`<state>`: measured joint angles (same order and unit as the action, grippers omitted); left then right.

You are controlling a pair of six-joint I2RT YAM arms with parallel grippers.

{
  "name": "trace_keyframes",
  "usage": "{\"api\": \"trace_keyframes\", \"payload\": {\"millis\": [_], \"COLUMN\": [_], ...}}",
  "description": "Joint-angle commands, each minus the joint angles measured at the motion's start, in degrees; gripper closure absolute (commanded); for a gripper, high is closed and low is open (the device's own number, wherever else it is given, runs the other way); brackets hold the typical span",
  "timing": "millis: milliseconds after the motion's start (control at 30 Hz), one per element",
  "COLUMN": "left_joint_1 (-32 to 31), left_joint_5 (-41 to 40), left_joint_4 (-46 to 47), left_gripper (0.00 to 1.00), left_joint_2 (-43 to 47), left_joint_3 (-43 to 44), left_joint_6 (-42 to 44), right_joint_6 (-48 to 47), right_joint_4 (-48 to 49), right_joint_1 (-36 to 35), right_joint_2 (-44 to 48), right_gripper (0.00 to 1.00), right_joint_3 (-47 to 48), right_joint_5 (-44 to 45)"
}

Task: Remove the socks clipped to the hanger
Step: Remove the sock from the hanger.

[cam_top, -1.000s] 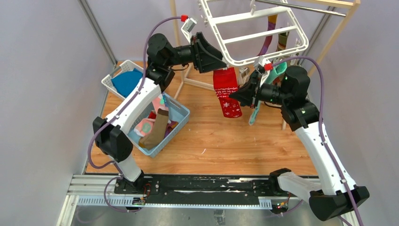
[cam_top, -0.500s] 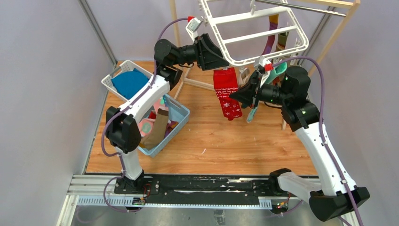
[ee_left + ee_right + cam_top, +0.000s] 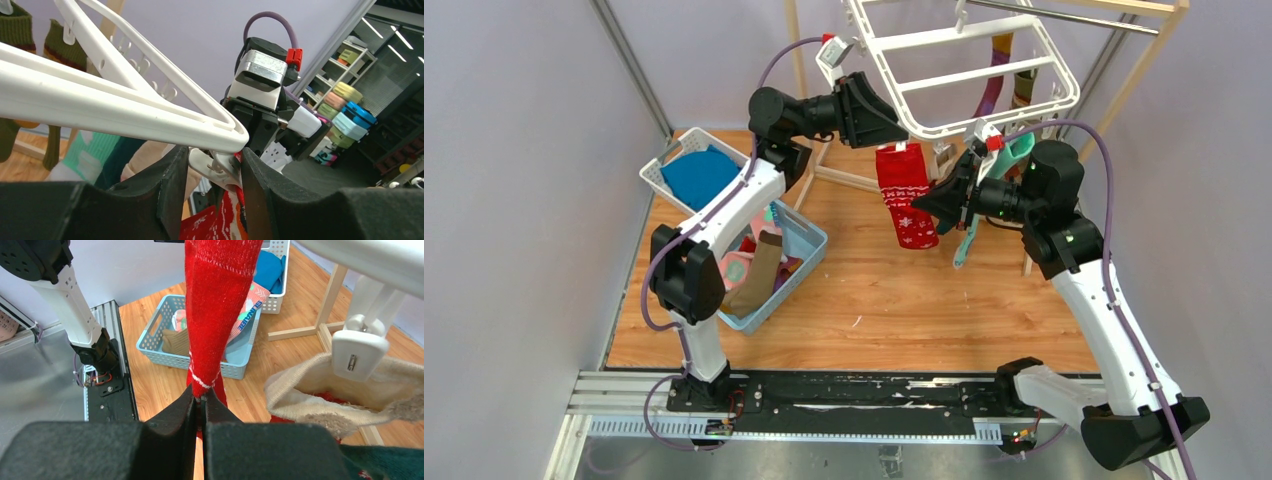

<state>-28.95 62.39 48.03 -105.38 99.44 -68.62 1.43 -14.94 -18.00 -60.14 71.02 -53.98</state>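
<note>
The white hanger (image 3: 1065,97) hangs tilted from the rack at the back. A red patterned sock (image 3: 907,195) dangles from a clip at its near left corner. My left gripper (image 3: 894,125) reaches in under that corner. In the left wrist view its fingers press both sides of the white clip (image 3: 220,167) below the hanger's rim (image 3: 100,107), with the red sock (image 3: 220,225) below. My right gripper (image 3: 921,203) is shut on the lower part of the red sock (image 3: 215,300). A cream sock (image 3: 325,400) hangs from a neighbouring clip (image 3: 360,347).
A teal sock (image 3: 964,240) hangs by my right wrist, and purple and olive socks (image 3: 1002,60) hang at the hanger's far side. A blue basket (image 3: 809,255) with several socks and a white basket (image 3: 656,180) with a blue cloth sit left. The wooden rack (image 3: 1149,70) stands behind.
My left gripper has stayed at the hanger's corner and its jaws have narrowed onto the clip. The right gripper has stayed shut on the red sock.
</note>
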Motion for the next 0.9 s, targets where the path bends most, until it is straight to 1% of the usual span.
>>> {"api": "trace_keyframes", "payload": {"millis": [0, 100, 200, 300, 333, 367, 400, 633, 733, 867], "left_joint_1": [0.94, 1.17, 1.20, 1.18, 1.18, 1.22, 1.20, 1.27, 1.27, 1.35], "left_joint_5": [0.31, 0.10, -0.06, -0.52, -0.89, -1.33, -1.88, -4.44, -5.77, -5.43], "left_joint_4": [2.61, 2.44, 1.98, 0.04, -1.04, -2.60, -3.94, -10.95, -11.55, -11.56], "left_gripper": [0.59, 0.64, 0.73, 0.85, 0.91, 0.96, 1.00, 1.00, 1.00, 1.00], "left_joint_2": [-0.06, 0.05, 0.33, 1.01, 1.22, 1.53, 1.92, 4.57, 5.28, 5.95], "left_joint_3": [0.42, 0.43, 0.03, 0.02, 0.05, 0.12, 0.14, -0.35, -1.52, -2.38], "left_joint_6": [-2.01, -2.13, -1.94, -0.62, -0.03, 0.67, 1.35, 4.90, 4.22, 5.52], "right_joint_6": [-1.01, -1.17, -1.17, -1.19, -1.17, -2.73, -3.52, -6.72, -8.56, -10.09], "right_joint_4": [-0.44, -0.56, -0.54, -0.73, -0.93, -1.34, -1.83, -4.16, -5.95, -7.02], "right_joint_1": [0.33, 0.33, 0.30, 0.33, 0.33, 0.28, 0.28, 0.33, 0.33, 0.33], "right_joint_2": [0.99, 0.95, 1.03, 1.05, 1.14, 1.28, 1.38, 2.30, 2.22, 3.08], "right_gripper": [0.97, 0.97, 0.97, 0.97, 0.97, 0.97, 0.97, 0.97, 0.98, 0.98], "right_joint_3": [0.15, 0.05, 0.07, -0.31, -0.47, -0.61, -0.74, -1.65, -1.35, -2.57], "right_joint_5": [-0.16, -0.08, 0.08, 0.61, 1.00, 1.36, 1.78, 3.58, 4.43, 4.50]}}
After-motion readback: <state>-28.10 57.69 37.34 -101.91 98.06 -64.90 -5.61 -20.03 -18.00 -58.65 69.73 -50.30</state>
